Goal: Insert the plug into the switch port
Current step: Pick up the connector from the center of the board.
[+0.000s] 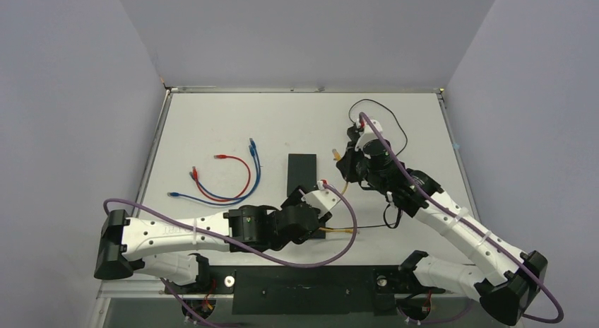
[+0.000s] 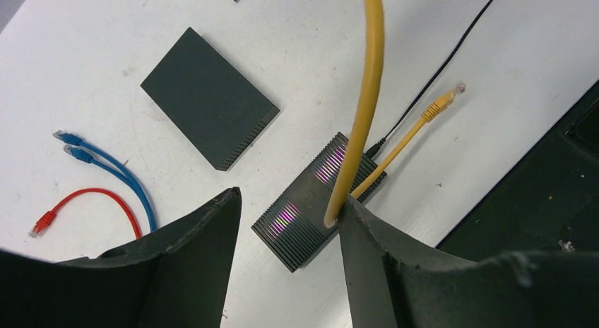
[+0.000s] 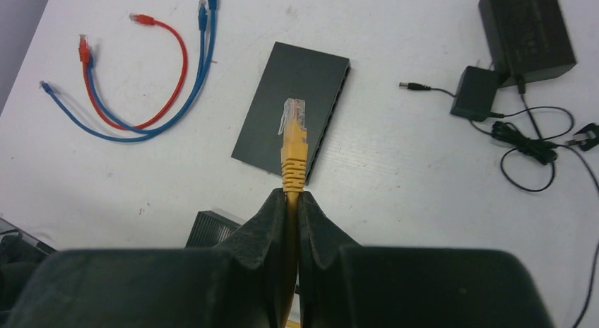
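Although the plug (image 3: pixel 294 119) is not yet in any port, it juts straight out past the tips of the right gripper (image 3: pixel 292 194), whose jaws are pressed together on the yellow cable (image 2: pixel 367 95) just behind the plug's boot. From the right wrist view the plug shows over the dark, flat switch (image 3: pixel 265 123). The top view places it just off the switch's right long side, around the middle of the desk (image 1: pixel 233 123). Nearer the front edge, the left gripper (image 2: pixel 291 197) has its jaws apart, and the cable leans against the inner face of one finger, not clamped. Below that gap sits a small ribbed box (image 2: pixel 304 232), with another yellow plug (image 2: pixel 441 100) lying beside it. Red (image 3: pixel 166 52) and blue patch leads (image 3: pixel 205 52) lie toward the left edge, and a black power adapter (image 3: pixel 526 31) toward the right edge.
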Tool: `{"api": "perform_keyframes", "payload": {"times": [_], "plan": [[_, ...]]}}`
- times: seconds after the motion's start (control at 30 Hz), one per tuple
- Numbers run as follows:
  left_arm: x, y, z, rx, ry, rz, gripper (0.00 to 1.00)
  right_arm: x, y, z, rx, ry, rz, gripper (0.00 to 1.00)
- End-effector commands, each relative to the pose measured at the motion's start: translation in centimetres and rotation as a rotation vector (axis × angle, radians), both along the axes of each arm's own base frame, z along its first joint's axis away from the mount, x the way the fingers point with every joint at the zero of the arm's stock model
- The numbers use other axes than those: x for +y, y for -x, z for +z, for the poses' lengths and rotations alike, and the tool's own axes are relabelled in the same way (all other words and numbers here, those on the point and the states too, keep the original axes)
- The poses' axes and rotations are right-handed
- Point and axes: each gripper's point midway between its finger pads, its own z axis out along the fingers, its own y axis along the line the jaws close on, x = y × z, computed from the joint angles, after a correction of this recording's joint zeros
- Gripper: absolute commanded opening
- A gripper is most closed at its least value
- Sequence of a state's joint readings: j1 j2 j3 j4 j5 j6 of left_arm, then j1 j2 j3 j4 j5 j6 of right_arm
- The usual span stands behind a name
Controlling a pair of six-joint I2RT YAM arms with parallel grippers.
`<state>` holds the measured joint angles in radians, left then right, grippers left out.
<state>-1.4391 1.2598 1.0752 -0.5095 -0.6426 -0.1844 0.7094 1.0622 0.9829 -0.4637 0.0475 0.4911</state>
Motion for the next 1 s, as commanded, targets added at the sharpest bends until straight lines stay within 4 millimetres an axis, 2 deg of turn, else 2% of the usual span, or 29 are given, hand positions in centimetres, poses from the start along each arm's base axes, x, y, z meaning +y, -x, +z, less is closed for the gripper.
{"api": "perform_keyframes", "payload": {"times": [0.0, 0.2, 0.23, 0.27, 0.4, 0.43, 0.47, 0.5, 0.53, 0.57, 0.73, 0.8, 0.97], "plan": [[-0.3, -1.3, 4.0, -0.033, 0.181, 0.064, 0.51, -2.6, -1.5, 5.4, -0.179, 0.055, -0.046, 0.00], [0.4, -2.2, 6.7, 0.024, 0.352, 0.049, 0.51, -6.1, -2.3, 9.8, -0.323, 0.188, -0.121, 0.00], [0.4, -2.4, 6.5, 0.055, 0.375, 0.041, 0.51, -6.3, -2.4, 10.3, -0.346, 0.196, -0.121, 0.00], [0.5, -2.3, 7.2, 0.064, 0.417, 0.028, 0.51, -6.4, -2.7, 10.9, -0.384, 0.214, -0.114, 0.00], [0.9, -2.7, 7.5, 0.141, 0.512, 0.000, 0.51, -6.3, -3.3, 11.7, -0.490, 0.252, -0.081, 0.00], [1.0, -2.9, 7.2, 0.162, 0.524, -0.003, 0.51, -6.3, -3.4, 11.2, -0.501, 0.275, -0.062, 0.00], [1.1, -2.9, 7.2, 0.171, 0.532, -0.002, 0.51, -5.9, -3.6, 11.6, -0.544, 0.290, -0.035, 0.00], [1.0, -3.1, 7.2, 0.190, 0.550, -0.006, 0.51, -5.5, -3.6, 10.9, -0.555, 0.305, 0.004, 0.00], [1.1, -3.1, 6.9, 0.202, 0.551, -0.006, 0.51, -5.2, -3.8, 11.3, -0.605, 0.330, 0.033, 0.00], [1.0, -3.3, 6.9, 0.224, 0.576, -0.009, 0.51, -4.7, -3.7, 10.4, -0.624, 0.369, 0.092, 0.00], [0.8, -3.9, 5.1, 0.352, 0.649, -0.019, 0.51, -2.8, -3.7, 9.2, -0.710, 0.430, 0.245, 0.00], [1.0, -3.9, 5.0, 0.391, 0.694, -0.027, 0.52, -2.0, -3.2, 7.9, -0.732, 0.452, 0.325, 0.00], [1.4, -4.2, 5.4, 0.468, 0.786, -0.039, 0.52, -0.1, -1.3, 6.2, -0.826, 0.481, 0.529, 0.00]]}}
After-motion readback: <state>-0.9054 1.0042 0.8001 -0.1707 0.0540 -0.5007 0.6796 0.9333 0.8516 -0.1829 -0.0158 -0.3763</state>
